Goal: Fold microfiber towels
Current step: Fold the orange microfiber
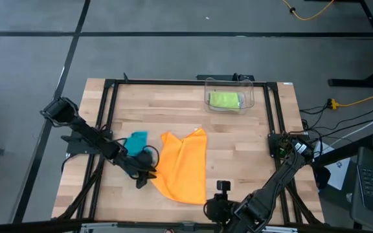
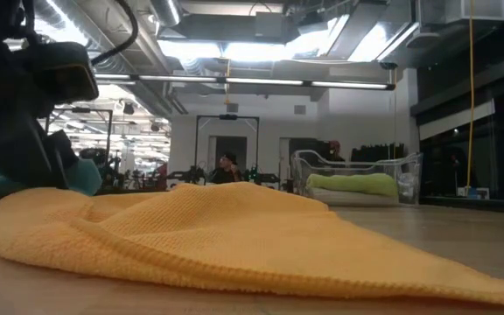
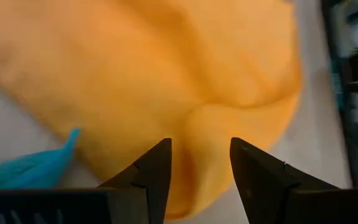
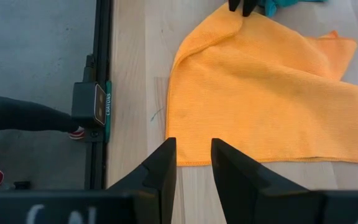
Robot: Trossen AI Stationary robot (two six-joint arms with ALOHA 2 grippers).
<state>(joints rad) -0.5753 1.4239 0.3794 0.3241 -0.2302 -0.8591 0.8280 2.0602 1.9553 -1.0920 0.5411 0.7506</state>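
The right gripper hangs at the table's near edge, just short of the orange towel's near hem; its fingers stand a little apart with nothing between them. Most of that arm is visible in the high view.

The orange towel lies mid-table, loosely spread, one far corner turned up and its left side rumpled into a soft ridge. Its weave shows as fine ribbed loops in the low view. The left gripper sits at the towel's left edge, jaws apart, straddling a raised fold of orange cloth; whether the fingers actually pinch it cannot be told.

Just beyond that gripper lies the teal towel, bunched up and partly hidden by the left arm.

At the far right of the wooden table stands a clear bin holding the green towel, folded flat. In the low view a person shows in the room behind, too small to make out.
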